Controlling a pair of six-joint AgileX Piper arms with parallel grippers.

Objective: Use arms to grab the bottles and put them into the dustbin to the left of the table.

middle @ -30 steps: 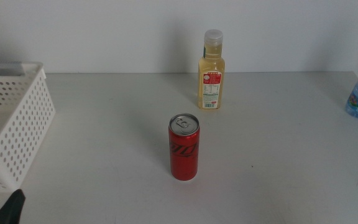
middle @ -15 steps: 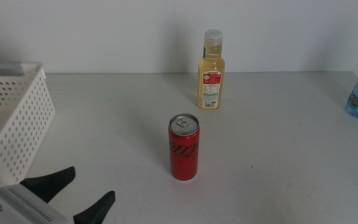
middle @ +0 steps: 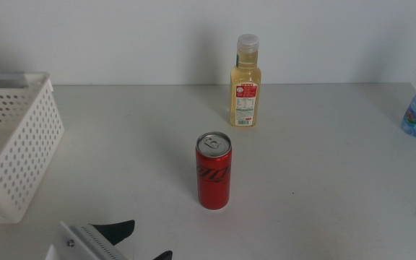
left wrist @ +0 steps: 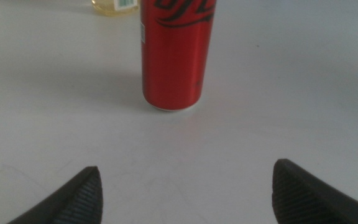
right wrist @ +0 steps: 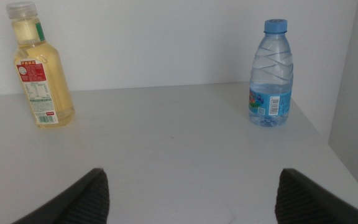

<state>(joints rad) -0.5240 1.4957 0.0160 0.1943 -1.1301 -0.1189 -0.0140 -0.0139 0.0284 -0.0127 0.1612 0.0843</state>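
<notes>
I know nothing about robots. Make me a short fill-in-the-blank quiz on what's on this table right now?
1. The can standing mid-table is coloured ____.
2. The water bottle has a ____ cap.
3. The left gripper has its jaws ____, with nothing between them.
4. The white basket has walls full of round ____.

Missing words: red; blue; open; holes

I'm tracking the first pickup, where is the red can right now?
In the middle view the red can stands upright mid-table, in front of the yellow bottle, apart from the left gripper.

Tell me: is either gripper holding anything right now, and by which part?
Nothing is held. The left gripper is open, short of the red can; the right gripper is open too, with only bare table between its jaws.
</notes>
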